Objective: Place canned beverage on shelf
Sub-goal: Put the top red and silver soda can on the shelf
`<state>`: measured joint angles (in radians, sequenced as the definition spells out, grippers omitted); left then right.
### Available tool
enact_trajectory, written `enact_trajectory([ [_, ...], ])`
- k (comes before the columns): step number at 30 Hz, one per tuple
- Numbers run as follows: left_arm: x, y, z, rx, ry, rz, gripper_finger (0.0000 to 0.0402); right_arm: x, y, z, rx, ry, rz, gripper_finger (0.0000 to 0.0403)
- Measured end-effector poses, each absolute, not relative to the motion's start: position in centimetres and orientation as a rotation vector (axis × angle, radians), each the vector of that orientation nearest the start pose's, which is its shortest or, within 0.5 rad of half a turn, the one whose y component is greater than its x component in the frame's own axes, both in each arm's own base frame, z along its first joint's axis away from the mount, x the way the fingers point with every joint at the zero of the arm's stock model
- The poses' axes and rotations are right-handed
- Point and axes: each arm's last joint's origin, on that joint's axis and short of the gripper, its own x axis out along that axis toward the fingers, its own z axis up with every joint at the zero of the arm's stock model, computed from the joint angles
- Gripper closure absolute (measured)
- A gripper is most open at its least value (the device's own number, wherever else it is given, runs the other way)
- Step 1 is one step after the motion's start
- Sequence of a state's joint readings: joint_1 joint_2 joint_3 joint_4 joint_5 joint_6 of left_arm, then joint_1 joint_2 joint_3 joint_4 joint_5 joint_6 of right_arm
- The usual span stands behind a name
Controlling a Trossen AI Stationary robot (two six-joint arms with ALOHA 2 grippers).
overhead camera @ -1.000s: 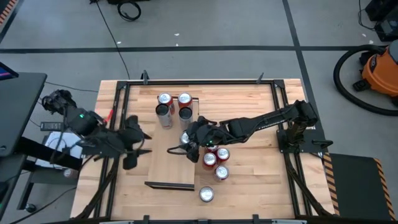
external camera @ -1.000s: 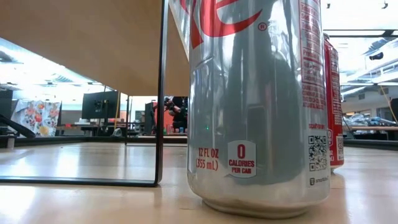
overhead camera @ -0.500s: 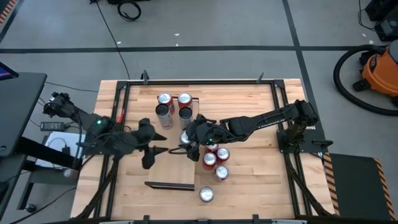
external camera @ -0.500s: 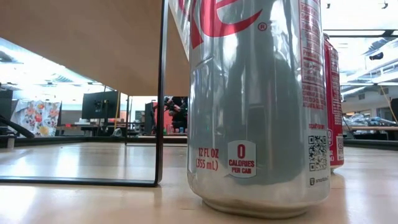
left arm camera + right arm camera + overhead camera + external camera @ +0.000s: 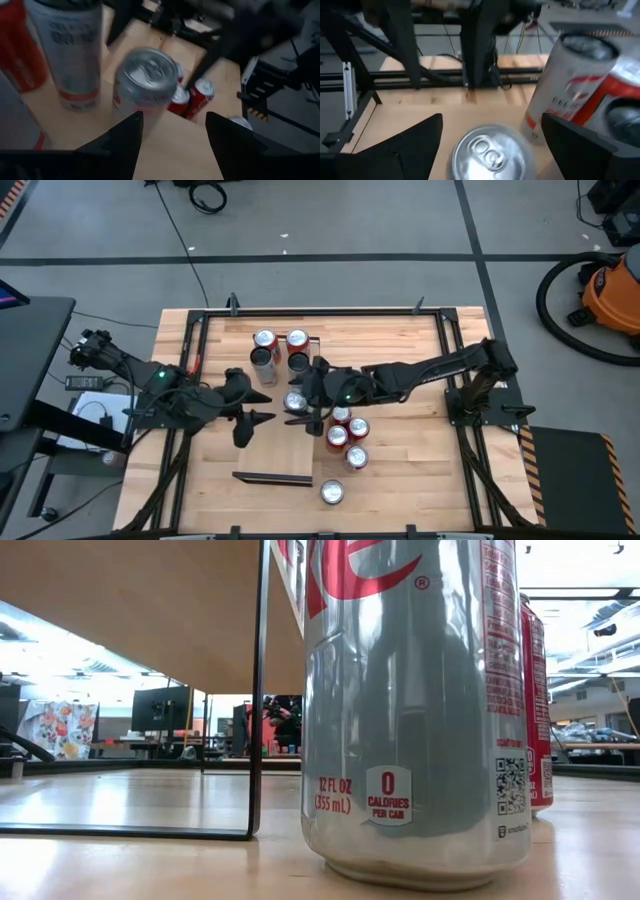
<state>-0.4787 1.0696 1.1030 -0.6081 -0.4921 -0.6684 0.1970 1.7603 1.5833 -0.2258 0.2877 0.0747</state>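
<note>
A silver canned beverage [image 5: 296, 402] stands upright on the shelf [image 5: 268, 445], a pale board with a dark end frame [image 5: 273, 477], near its right long edge. My right gripper [image 5: 299, 413] is open at the can. In the right wrist view its fingers stand on either side of the can's top [image 5: 491, 149], with a gap on each side. My left gripper [image 5: 258, 420] hovers open over the shelf, just left of the can. The left wrist view shows the can [image 5: 145, 87] ahead of those open fingers [image 5: 122, 142].
Several cans [image 5: 280, 350] stand at the shelf's far end. A cluster of red cans [image 5: 345, 435] sits on the tabletop right of the shelf. One silver can [image 5: 332, 493] stands near the front edge and fills the low view [image 5: 415, 710].
My left gripper has travelled toward the table's right edge, over the shelf and up to the can, rolling as it went. My right gripper has risen a little at the can, whose silver top now shows fully from above. The can stays where it was.
</note>
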Motion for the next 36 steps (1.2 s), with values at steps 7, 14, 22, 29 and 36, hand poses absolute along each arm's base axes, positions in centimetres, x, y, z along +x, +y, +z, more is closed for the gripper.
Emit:
enact_trajectory([
  [7,20.8,-9.3,34.1,-0.411,0.532,0.194,0.0175,37.1,6.3,38.2,-0.072,0.329,0.027,0.0054],
  [14,22.2,-10.1,32.5,-0.398,0.601,0.217,0.0175,34.0,6.2,38.3,-0.055,0.524,0.338,0.0055],
  [22,22.8,-9.6,31.8,-0.305,0.652,0.232,0.0175,33.5,6.1,34.6,-0.074,0.718,0.266,0.0057],
  [29,22.9,-8.3,31.6,-0.190,0.686,0.246,0.0175,34.2,6.1,31.5,-0.010,0.678,0.201,0.0089],
  [36,23.3,-7.0,31.5,-0.144,0.720,0.222,0.0175,34.9,6.2,28.7,0.139,0.500,0.153,0.0141],
])
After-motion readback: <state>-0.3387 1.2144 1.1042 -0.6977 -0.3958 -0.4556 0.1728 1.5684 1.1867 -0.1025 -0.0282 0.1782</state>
